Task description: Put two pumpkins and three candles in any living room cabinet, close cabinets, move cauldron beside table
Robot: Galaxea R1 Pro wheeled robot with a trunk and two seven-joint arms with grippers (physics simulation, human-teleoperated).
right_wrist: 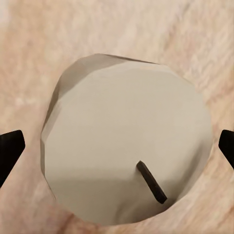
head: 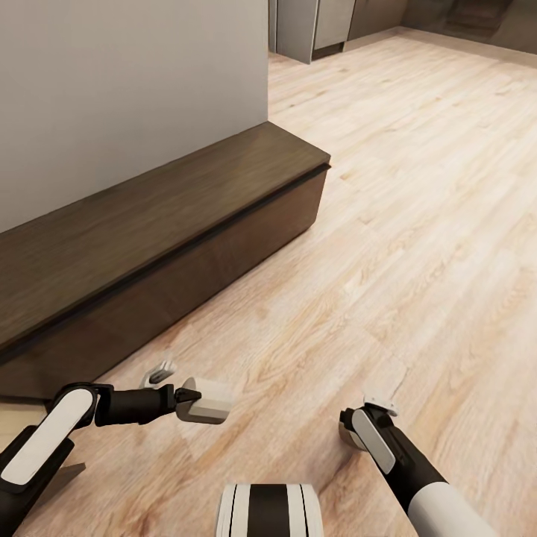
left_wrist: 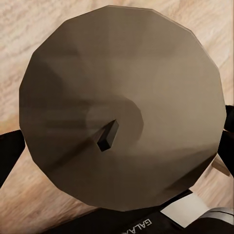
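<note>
- Head view: the left tool sits low over the wooden floor, clamped on a pale stubby candle that juts sideways from its tip, just in front of the cabinet.
- The cabinet, long, low and dark brown, runs along the grey wall; its front looks flush and closed.
- The right tool is down near the floor too, with a pale shape at its tip; from here I cannot tell what it is.
- Left wrist view: the left candle sits between the dark fingers, a tan-brown faceted disc seen end-on, short black wick near its middle.
- Right wrist view: a second candle, lighter grey-beige, with a black wick off-centre, between two dark fingertips at either edge. Whether they touch it I cannot tell.
</note>
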